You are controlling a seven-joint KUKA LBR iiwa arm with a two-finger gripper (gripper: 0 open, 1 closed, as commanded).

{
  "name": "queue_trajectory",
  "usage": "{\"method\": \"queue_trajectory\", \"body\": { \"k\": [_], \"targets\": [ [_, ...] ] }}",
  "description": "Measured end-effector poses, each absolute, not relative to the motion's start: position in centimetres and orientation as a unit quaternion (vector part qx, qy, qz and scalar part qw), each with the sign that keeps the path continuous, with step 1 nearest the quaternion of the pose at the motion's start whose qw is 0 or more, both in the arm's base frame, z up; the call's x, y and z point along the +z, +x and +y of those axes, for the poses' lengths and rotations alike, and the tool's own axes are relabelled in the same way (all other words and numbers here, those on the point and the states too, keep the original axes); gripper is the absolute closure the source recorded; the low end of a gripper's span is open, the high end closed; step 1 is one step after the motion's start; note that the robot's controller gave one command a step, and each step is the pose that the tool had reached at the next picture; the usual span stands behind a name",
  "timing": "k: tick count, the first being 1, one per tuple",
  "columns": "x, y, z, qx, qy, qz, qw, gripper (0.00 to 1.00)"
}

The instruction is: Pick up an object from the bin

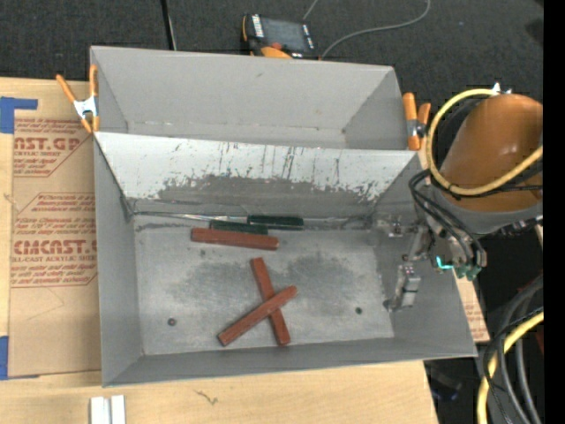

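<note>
My gripper (pixel 406 285) hangs low at the bin's right side, close to the sloping right wall, with nothing seen in it. The nearest loose things are two red-brown sticks lying crossed on the floor left of it. One stick (pixel 267 300) runs front to back, and the other stick (pixel 256 317) lies slanted over it. Both are well apart from the gripper.
A third red-brown stick (pixel 234 238) lies near the back wall, with a dark green stick (pixel 266 223) just behind it. The arm with its orange cover and cables hangs over the bin's right rim. Bare floor lies between the gripper and the crossed sticks.
</note>
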State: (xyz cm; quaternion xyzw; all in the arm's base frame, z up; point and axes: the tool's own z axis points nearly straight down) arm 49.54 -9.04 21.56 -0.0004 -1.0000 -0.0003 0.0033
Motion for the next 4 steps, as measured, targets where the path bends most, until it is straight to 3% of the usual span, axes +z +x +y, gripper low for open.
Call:
{"method": "queue_trajectory", "body": {
  "k": [1,2,3,4],
  "targets": [
    [7.2,52.9,-2.8,-0.001,0.049,-0.999,0.003,0.00],
    [7.0,52.6,3.0,-0.001,0.200,-0.980,0.000,0.00],
    [7.0,49.6,5.0,-0.001,0.222,-0.975,-0.003,0.00],
    [7.0,55.9,6.0,0.000,0.221,-0.975,-0.001,0.00]
  ]
}}
